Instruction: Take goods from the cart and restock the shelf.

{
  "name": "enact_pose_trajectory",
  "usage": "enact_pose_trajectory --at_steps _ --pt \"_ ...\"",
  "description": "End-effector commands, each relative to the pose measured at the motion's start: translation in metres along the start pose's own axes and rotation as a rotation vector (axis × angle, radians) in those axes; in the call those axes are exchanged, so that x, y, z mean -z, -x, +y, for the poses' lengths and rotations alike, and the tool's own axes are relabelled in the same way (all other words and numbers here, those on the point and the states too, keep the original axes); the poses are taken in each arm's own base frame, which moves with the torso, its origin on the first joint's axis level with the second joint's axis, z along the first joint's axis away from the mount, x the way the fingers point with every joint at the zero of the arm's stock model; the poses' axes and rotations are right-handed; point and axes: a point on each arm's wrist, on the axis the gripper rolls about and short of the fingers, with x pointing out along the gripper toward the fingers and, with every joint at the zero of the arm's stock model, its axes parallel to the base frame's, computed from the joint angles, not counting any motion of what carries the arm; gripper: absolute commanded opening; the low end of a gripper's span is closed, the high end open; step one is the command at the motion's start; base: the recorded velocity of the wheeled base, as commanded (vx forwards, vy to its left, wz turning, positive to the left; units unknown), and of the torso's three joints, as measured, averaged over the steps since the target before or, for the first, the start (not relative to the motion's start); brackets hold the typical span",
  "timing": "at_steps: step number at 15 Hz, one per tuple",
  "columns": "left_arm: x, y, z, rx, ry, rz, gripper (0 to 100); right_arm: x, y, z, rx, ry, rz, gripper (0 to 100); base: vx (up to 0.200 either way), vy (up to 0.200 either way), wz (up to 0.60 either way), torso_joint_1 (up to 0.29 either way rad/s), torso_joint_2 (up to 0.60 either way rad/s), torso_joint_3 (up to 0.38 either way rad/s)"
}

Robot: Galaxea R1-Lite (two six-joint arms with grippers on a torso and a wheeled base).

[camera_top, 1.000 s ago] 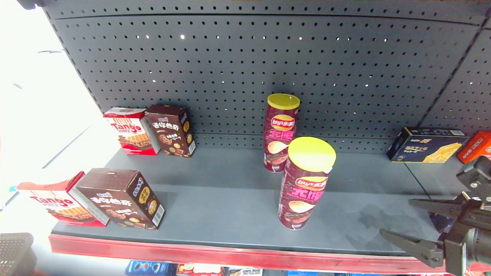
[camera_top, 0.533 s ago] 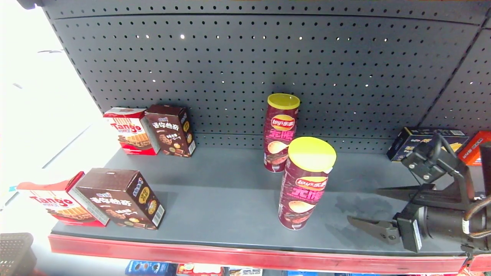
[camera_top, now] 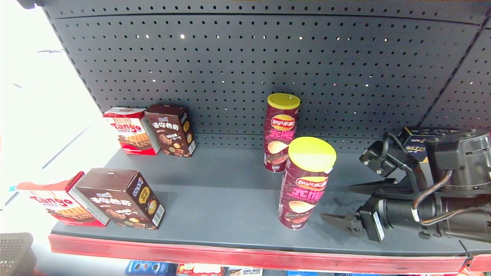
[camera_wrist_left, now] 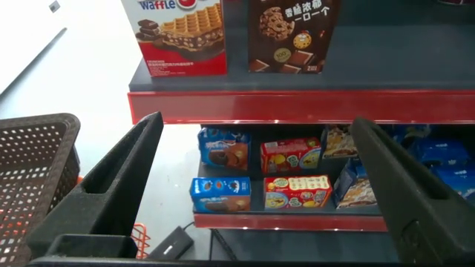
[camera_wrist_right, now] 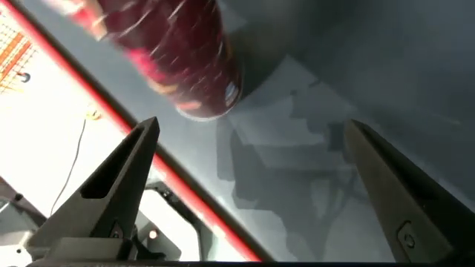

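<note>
The right gripper (camera_top: pixel 337 202) is held empty, jaws spread wide, just beside the front chip can (camera_top: pixel 307 184). That can is stood upright on the shelf (camera_top: pixel 222 203), near its front edge, and a second can (camera_top: pixel 280 132) is seen behind it. The left gripper (camera_wrist_left: pixel 257 122) is likewise spread apart, beside what seems a mesh basket (camera_wrist_left: pixel 33 170).

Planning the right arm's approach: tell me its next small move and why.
Probably ease the right gripper sideways until the front chip can sits between its jaws. They stand open, level with the can's lower half, tips just short of it; the can stands upright on the shelf, ungripped.
</note>
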Motion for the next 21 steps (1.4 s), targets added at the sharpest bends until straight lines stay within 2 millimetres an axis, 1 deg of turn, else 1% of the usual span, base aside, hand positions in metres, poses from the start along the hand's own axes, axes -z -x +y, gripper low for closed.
enact_pose_trajectory --at_steps 1,5,11,12,14,19,21 --pt "0.000 0.000 0.000 0.000 0.000 0.003 100 -0.001 -0.012 -0.002 0.004 -0.003 0.022 100 0.000 0.000 0.00 0.000 0.00 0.000" --pt "0.000 0.000 0.000 -0.001 0.000 0.003 100 -0.008 -0.026 -0.007 0.026 -0.007 0.027 100 0.000 0.000 0.00 0.000 0.00 0.000" --pt "0.000 0.000 0.000 -0.004 0.001 0.001 100 -0.006 -0.021 -0.020 0.079 -0.031 0.023 100 0.000 0.000 0.00 0.000 0.00 0.000" --pt "0.000 0.000 0.000 -0.004 0.001 0.003 100 -0.008 -0.021 -0.025 0.093 -0.039 0.017 100 0.000 0.000 0.00 0.000 0.00 0.000" --pt "0.000 0.000 0.000 -0.003 0.001 0.003 100 -0.009 -0.023 -0.026 0.095 -0.040 0.015 100 0.000 0.000 0.00 0.000 0.00 0.000" --pt "0.000 0.000 0.000 -0.004 0.001 0.003 100 -0.009 -0.035 -0.014 0.052 -0.016 0.028 100 0.000 0.000 0.00 0.000 0.00 0.000" --pt "0.000 0.000 0.000 -0.004 0.001 0.003 100 -0.010 -0.036 -0.012 0.046 -0.012 0.024 100 0.000 0.000 0.00 0.000 0.00 0.000"
